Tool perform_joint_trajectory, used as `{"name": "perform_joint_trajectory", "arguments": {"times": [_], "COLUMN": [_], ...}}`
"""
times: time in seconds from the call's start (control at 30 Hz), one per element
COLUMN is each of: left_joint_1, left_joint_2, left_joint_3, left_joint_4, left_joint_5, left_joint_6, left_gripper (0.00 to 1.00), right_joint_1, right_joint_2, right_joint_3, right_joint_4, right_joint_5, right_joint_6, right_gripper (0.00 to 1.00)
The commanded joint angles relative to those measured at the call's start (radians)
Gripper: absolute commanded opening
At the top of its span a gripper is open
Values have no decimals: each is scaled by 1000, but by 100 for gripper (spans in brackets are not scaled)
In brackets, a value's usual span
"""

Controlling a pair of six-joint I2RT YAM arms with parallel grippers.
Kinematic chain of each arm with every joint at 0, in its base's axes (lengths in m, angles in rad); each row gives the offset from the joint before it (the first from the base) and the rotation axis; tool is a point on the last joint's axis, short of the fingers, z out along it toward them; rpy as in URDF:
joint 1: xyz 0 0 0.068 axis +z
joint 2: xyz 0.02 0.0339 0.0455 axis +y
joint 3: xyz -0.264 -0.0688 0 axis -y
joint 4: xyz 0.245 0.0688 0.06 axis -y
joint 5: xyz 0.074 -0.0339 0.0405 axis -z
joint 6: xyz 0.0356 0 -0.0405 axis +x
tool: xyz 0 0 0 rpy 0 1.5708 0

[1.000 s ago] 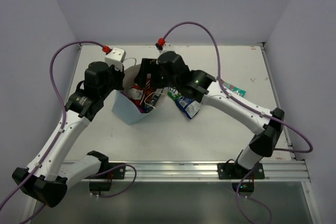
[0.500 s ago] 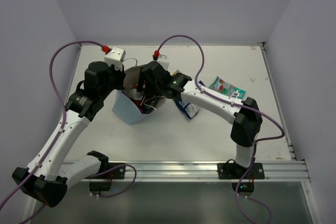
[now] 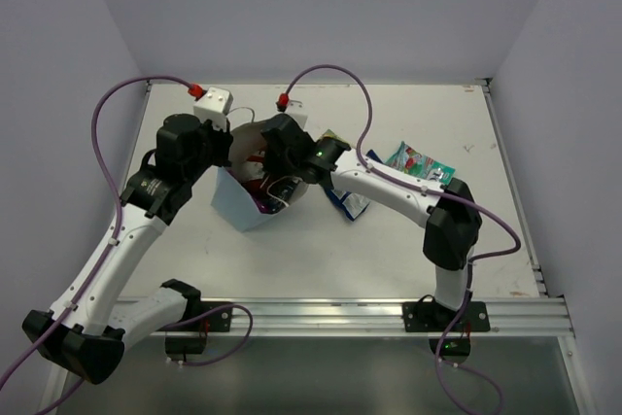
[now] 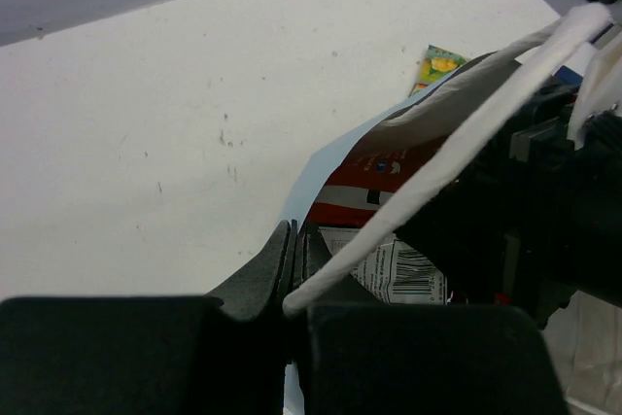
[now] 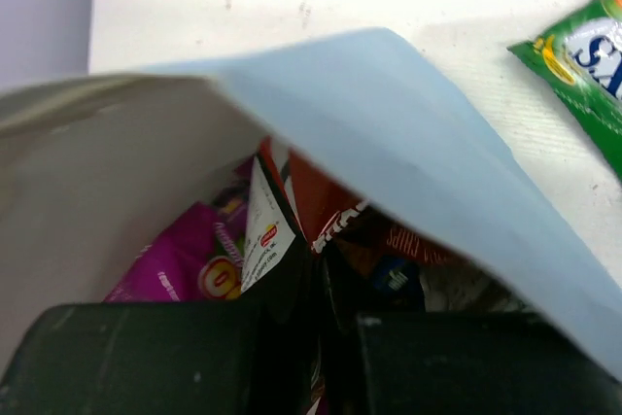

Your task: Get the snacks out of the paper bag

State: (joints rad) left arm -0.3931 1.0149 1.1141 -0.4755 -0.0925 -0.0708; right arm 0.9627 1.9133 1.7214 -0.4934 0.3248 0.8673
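My right claw [image 5: 321, 284] is inside the mouth of the paper bag [image 5: 389, 114], fingers pressed almost together on the edge of the red-white packet [image 5: 326, 216]. The magenta packet [image 5: 175, 259] lies just left of it in the bag. My left claw [image 4: 294, 264] is pinched tight on the bag's white handle [image 4: 457, 143]. Out on the bench [image 3: 389, 240], just right of the bag, lies a blue-white packet [image 3: 350, 203], and farther right a teal-green packet [image 3: 420, 160].

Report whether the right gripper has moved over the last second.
Yes. The right gripper has gone down and slightly toward the near edge, deeper into the paper bag, while the teal-green packet has not shifted.
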Motion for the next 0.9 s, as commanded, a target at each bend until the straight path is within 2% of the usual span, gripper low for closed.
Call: {"name": "perform_joint_trajectory", "arguments": {"times": [0.0,0.33,0.5,0.67,0.77,0.87], "left_joint_1": [-3,-1,-1,-3,-3,-1], "left_joint_2": [-33,-21,-15,-13,-15,-19], "left_joint_3": [7,36,47,50,53,56], "left_joint_4": [113,78,72,68,58,55], "left_joint_5": [-10,-85,-102,-125,-153,-176], "left_joint_6": [-12,-15,-27,-35,-34,-29], "left_gripper": [0,0,0,0,0,0], "right_joint_1": [-4,-4,-4,-7,-21,-73], "right_joint_2": [-148,-307,-364,-448,-517,-611], "right_joint_3": [18,35,70,67,55,1], "right_joint_4": [144,251,250,262,251,243], "right_joint_5": [-42,-190,-257,-248,-187,-158], "right_joint_6": [-120,-284,-336,-409,-441,-449], "right_gripper": [0,0,0,0,0,0]}}
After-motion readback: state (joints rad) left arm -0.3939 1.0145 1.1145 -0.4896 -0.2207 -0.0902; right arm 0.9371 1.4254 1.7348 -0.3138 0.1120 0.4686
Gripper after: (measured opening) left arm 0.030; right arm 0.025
